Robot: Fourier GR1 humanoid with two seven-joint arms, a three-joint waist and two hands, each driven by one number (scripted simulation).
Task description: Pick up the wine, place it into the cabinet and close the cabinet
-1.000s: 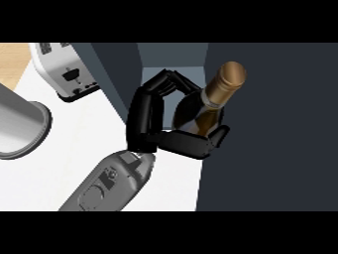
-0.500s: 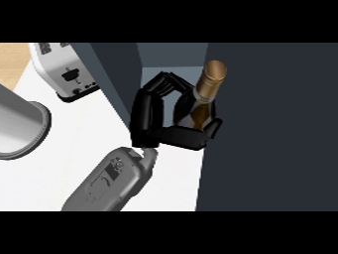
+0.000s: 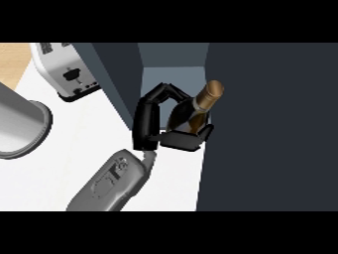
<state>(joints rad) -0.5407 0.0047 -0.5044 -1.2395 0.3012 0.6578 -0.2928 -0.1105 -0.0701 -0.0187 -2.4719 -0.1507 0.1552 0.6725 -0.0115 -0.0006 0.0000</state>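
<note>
The black hand point(image 3: 151, 124) on the grey forearm point(image 3: 109, 183), which I cannot assign to a side, has its fingers curled over the shoulder of the dark wine bottle with the gold-brown neck point(image 3: 199, 106) and its thumb around the near side of its body, a wrap-around hold that suits carrying it leaning rather than upright. The bottle sits in the narrow opening of the dark grey cabinet point(image 3: 274, 124), neck tilted up and to the right, seemingly so it clears the walls on its way inside; whether it already rests on the cabinet floor cannot be told. The silver toaster point(image 3: 69, 74) and the large grey metal cylinder point(image 3: 10, 124) stand well apart on the white counter point(image 3: 84, 134), out of the arm's way
</note>
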